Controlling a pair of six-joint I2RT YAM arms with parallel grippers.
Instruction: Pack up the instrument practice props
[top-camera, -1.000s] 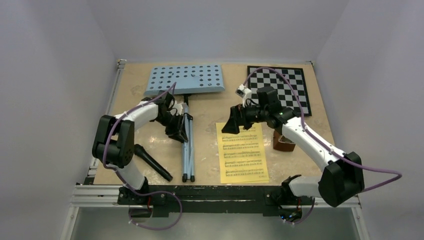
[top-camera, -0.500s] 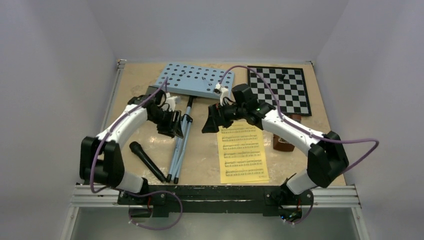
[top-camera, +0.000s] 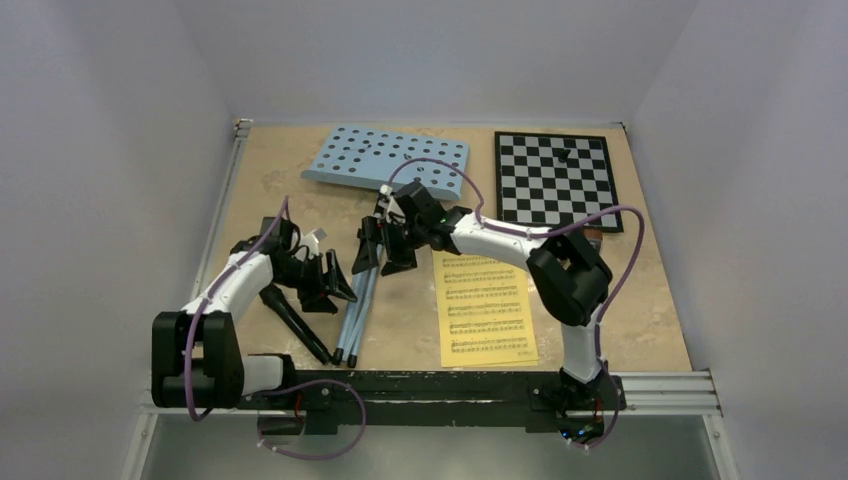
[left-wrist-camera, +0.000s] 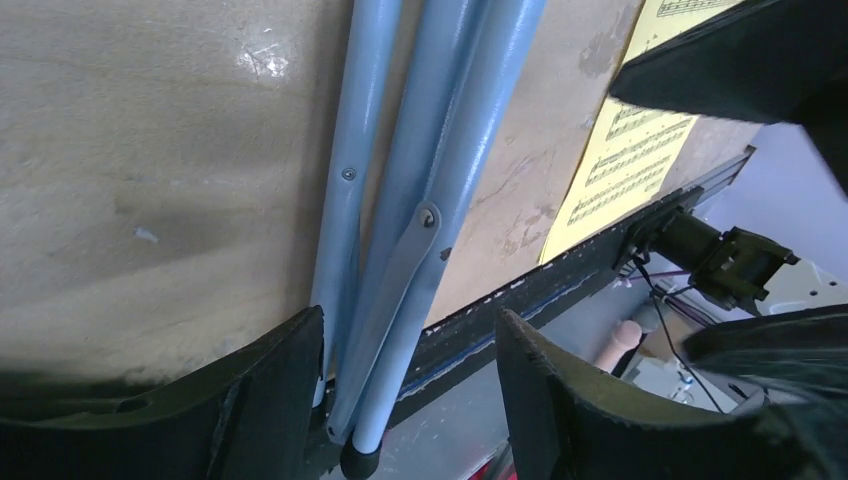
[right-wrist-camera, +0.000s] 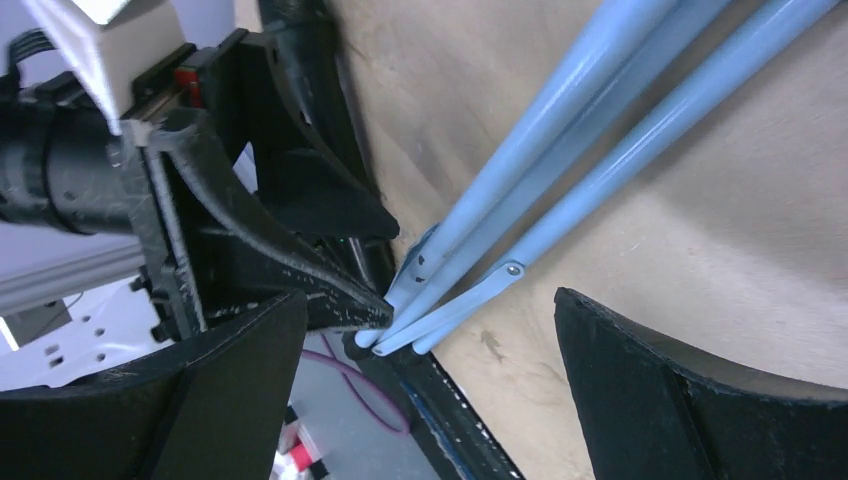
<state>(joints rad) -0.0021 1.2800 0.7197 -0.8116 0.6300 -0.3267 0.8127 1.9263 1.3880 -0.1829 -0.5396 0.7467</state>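
We are counting one light-blue music stand (top-camera: 400, 165), its perforated tray lying toward 12 o'clock on the one table (top-camera: 640, 300). We are seeing one yellow sheet-music page (top-camera: 485, 305) at 5 o'clock. One black-and-white chessboard (top-camera: 555, 185) is lying at 1 o'clock, carrying one small dark piece (top-camera: 565, 155) that we are not making out any further. One black microphone (top-camera: 295, 325) is lying at 7 o'clock. We are counting two arms, the left arm (top-camera: 235, 285) and the right arm (top-camera: 500, 240). Each is ending in one gripper, making two: the left gripper (top-camera: 325, 280) at 8 o'clock and the right gripper (top-camera: 385, 243) near the centre.
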